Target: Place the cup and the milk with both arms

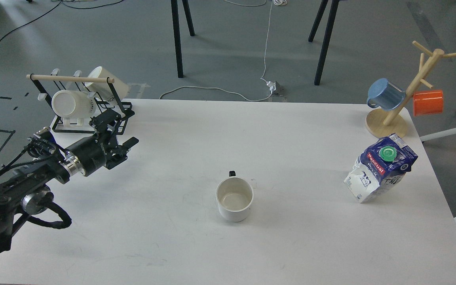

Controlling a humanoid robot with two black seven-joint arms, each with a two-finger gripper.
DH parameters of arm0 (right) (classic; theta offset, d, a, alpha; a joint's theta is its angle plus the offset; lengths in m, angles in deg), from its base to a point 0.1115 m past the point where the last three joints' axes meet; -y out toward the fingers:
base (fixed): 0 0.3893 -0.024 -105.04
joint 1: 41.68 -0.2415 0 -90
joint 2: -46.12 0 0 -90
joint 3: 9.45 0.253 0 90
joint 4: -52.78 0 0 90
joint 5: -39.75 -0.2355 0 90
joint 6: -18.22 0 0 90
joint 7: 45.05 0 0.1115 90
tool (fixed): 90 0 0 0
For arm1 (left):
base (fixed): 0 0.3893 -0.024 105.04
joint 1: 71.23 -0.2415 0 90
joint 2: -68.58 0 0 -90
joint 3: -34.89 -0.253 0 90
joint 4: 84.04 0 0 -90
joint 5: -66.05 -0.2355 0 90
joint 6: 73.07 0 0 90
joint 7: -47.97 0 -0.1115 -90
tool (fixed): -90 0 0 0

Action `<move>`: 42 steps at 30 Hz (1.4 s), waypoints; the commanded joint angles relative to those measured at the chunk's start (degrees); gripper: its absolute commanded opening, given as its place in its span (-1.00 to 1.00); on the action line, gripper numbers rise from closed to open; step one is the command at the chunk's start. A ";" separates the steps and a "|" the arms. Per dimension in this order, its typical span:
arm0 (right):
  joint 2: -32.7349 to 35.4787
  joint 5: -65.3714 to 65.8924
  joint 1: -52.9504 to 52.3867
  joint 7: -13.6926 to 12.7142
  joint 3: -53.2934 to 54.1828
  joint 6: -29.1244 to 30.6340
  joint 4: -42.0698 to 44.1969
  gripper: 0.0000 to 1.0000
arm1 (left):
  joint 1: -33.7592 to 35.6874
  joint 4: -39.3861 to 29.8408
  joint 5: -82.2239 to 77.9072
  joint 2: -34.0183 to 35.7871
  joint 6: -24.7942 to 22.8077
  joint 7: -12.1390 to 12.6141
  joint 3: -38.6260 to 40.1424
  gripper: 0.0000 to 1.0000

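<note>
Head view: the cup (234, 199) stands upright near the middle of the white bench (172, 237), mouth up and handle turned away, while the milk carton (380, 168) stands well apart toward the right edge, near the wooden mug tree (404, 93). The left gripper (122, 136) hovers by the black rack (89, 107) at the far left, fingers parted and holding nothing; the right arm is not in view. In my judgement both items look placed, with little left but to retire the arm.
</note>
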 commanded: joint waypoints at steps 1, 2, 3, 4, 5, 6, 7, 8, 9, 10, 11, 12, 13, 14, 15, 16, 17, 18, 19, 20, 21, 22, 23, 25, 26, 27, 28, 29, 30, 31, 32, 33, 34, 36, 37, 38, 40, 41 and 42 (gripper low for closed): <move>-1.60 -5.66 10.97 0.79 -0.36 0.00 -0.55 0.96 | -0.17 0.07 0.39 0.01 0.00 0.01 0.16 0.99; -3.26 -5.93 13.18 0.79 -0.36 0.00 -0.55 0.96 | -0.18 0.07 0.39 0.10 0.00 0.01 0.16 0.99; -5.11 -6.02 15.02 0.79 -0.36 0.00 -0.46 0.96 | -0.35 -0.01 0.39 0.10 0.00 0.01 0.16 0.99; -6.43 -6.02 16.35 0.79 -0.36 0.00 -0.37 0.96 | -0.44 0.07 0.30 0.10 0.00 0.01 0.16 0.99; -7.75 -5.94 17.75 0.79 -0.36 0.00 -0.28 0.96 | -0.44 0.07 0.30 0.10 0.00 0.01 0.16 0.99; -9.15 -5.94 18.81 0.70 -0.36 0.00 -0.28 0.96 | -0.44 -0.01 0.30 0.10 0.00 0.01 0.16 0.99; -10.91 -5.85 19.52 0.70 -0.36 0.00 -0.37 0.96 | -0.44 0.07 0.30 0.10 0.00 0.01 0.16 0.99; -13.19 -5.67 19.70 0.61 -0.45 0.00 -0.55 0.97 | -0.53 0.07 0.21 0.10 0.00 0.01 0.08 0.99; -15.12 -5.58 19.61 0.53 -0.62 0.00 -0.55 0.97 | -0.53 0.07 0.13 0.10 0.00 0.01 0.08 0.99; -17.41 -5.50 19.53 0.53 -0.62 0.00 -0.63 0.97 | -0.61 0.07 0.04 0.10 0.00 0.01 -0.01 0.99; -19.52 -5.41 19.26 0.53 -0.71 0.00 -0.64 0.97 | -0.79 0.07 -0.05 0.10 0.00 0.01 -0.10 0.99; -20.93 -5.32 19.09 0.53 -0.80 0.00 -0.81 0.97 | -1.05 0.07 -0.05 0.01 0.00 0.01 -0.10 0.99; -22.08 -4.88 18.74 0.53 -0.71 0.00 -0.90 0.97 | -1.32 0.07 -0.14 0.01 0.00 0.01 -0.10 0.99; -23.39 -4.18 17.60 0.53 -0.80 0.00 -1.25 0.97 | -1.67 0.07 -0.22 0.10 0.00 0.01 -0.10 0.99; -24.36 -3.31 16.29 0.53 -0.89 0.00 -1.60 0.97 | -1.76 0.07 -0.23 0.10 0.00 0.01 -0.19 0.99; -25.59 -2.17 14.79 0.53 -1.24 0.00 -1.78 0.97 | -1.93 0.07 -0.23 0.10 0.00 0.01 -0.19 0.99; -26.56 -1.11 13.65 0.61 -2.11 0.00 -1.86 0.97 | -2.11 0.07 -0.23 0.10 0.00 0.01 -0.19 0.99; -27.18 -0.58 12.68 0.61 -2.81 0.00 -1.87 0.97 | -2.20 0.16 -0.23 0.10 0.00 0.01 -0.19 0.99; -27.88 -0.23 11.54 0.61 -3.69 0.00 -1.78 0.97 | -2.37 0.16 -0.31 0.10 0.00 0.01 -0.27 0.99; -28.41 -0.14 10.14 0.61 -4.57 0.00 -1.60 0.97 | -2.63 0.25 -0.31 0.10 0.00 0.01 -0.28 0.99; -29.02 -0.13 8.73 0.61 -5.45 0.00 -1.43 0.97 | -2.81 0.60 -0.31 0.10 0.00 0.01 -0.28 0.99; -29.64 -0.13 7.58 0.61 -6.24 0.00 -1.34 0.97 | -2.90 1.04 -0.31 -0.17 0.00 0.01 -0.28 0.99; -30.17 -0.13 6.62 0.61 -6.86 0.00 -1.25 0.97 | -2.99 1.48 -0.31 -0.34 0.00 0.01 -0.28 0.99; -31.22 -0.05 5.29 0.70 -7.56 0.00 -1.25 0.97 | -2.99 2.09 -0.31 -0.69 0.00 0.01 -0.36 0.99; -31.75 -0.05 4.77 0.61 -7.74 0.00 -1.25 0.97 | -3.07 2.18 -0.31 -0.78 0.00 0.01 -0.36 0.99; -32.10 -0.05 4.50 0.61 -7.83 0.00 -1.25 0.97 | -3.16 2.18 -0.31 -0.78 0.00 0.01 -0.36 0.99; -32.37 -0.05 4.41 0.61 -7.83 0.00 -1.16 0.97 | -3.25 2.18 -0.31 -0.78 0.00 0.01 -0.36 0.99; -32.81 -0.05 4.15 0.61 -7.83 0.00 -0.99 0.97 | -3.34 2.18 -0.31 -0.70 0.00 0.01 -0.36 0.99; -33.16 -0.05 3.97 0.61 -7.83 0.00 -0.99 0.97 | -3.34 2.18 -0.23 -0.78 0.00 0.01 -0.36 0.99; -33.42 -0.05 3.79 0.61 -7.83 0.00 -0.99 0.97 | -3.34 2.18 -0.31 -0.70 0.00 0.01 -0.36 0.99; -33.69 -0.05 3.62 0.61 -7.92 0.00 -0.99 0.97 | -3.43 2.36 -0.31 -0.70 0.00 0.01 -0.36 0.99; -34.04 -0.05 3.44 0.61 -7.92 0.00 -0.99 0.97 | -3.43 2.45 -0.23 -0.70 0.00 0.01 -0.36 0.99; -34.39 -0.05 3.35 0.61 -7.92 0.00 -0.90 0.97 | -3.43 2.53 -0.23 -0.70 0.00 0.01 -0.36 0.99; -35.09 -0.05 3.27 0.61 -7.92 0.00 -0.72 0.97 | -4.04 2.53 -0.31 -0.70 0.00 0.01 -0.36 0.99; -35.36 -0.05 3.09 0.61 -7.92 0.00 -0.46 0.97 | -4.30 2.53 -0.31 -0.70 0.00 0.01 -0.36 0.99; -35.79 -0.05 2.74 0.61 -7.92 0.00 -0.37 0.97 | -4.48 2.53 -0.31 -0.70 0.00 0.01 -0.28 0.99; -36.23 -0.05 2.21 0.70 -7.74 0.00 -0.20 0.97 | -4.66 2.53 -0.31 -0.61 0.00 0.01 -0.36 0.99; -36.50 -0.05 1.95 0.70 -7.66 0.00 -0.20 0.97 | -4.74 2.53 -0.31 -0.61 0.00 0.01 -0.36 0.99; -36.59 -0.13 1.69 0.70 -7.48 0.00 -0.20 0.97 | -5.01 2.62 -0.31 -0.52 0.00 0.01 -0.28 0.99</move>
